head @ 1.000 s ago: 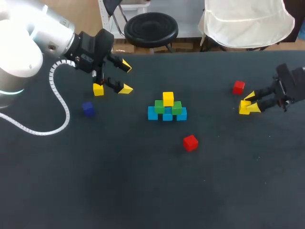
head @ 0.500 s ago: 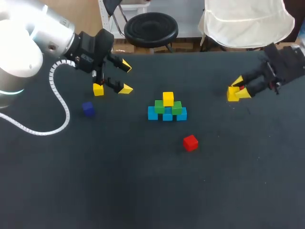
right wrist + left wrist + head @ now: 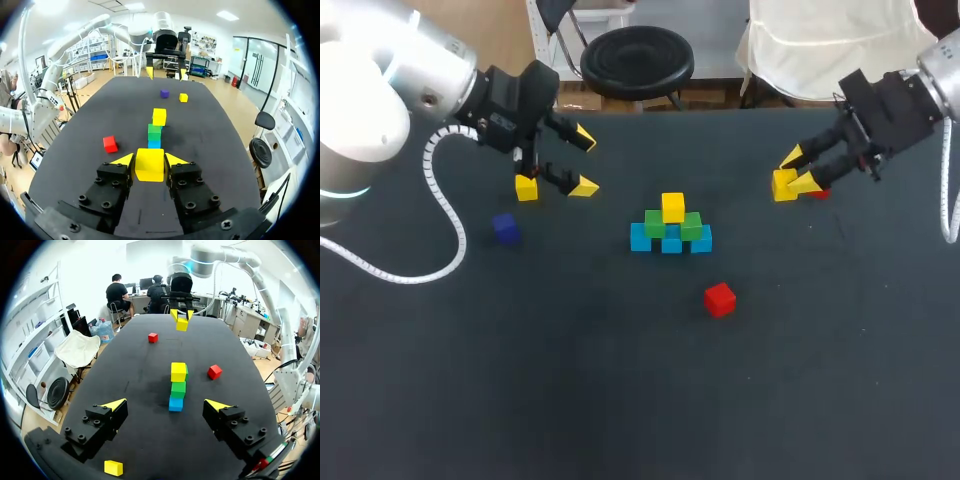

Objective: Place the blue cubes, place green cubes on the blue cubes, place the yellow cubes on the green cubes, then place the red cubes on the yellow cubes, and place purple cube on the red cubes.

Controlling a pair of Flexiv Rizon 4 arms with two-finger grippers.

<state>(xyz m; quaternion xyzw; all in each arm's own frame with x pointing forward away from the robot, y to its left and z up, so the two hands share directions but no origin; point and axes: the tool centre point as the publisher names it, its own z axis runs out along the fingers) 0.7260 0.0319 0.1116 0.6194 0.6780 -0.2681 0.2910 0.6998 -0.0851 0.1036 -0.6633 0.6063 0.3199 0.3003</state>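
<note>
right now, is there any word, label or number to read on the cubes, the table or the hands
None: no text can be read in any view.
The yellow cube in the right hand, the stack, the red cube, the purple cube and the table show plain surfaces.
The left hand bears no legible mark.

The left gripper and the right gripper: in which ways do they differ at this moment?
The right gripper is shut on a yellow cube; the left gripper is open and empty. The left gripper's fingers stand wide apart, the right gripper's only as far as the cube between them. The left gripper is over the table's far left, the right gripper over its far right. Both have yellow tips.
</note>
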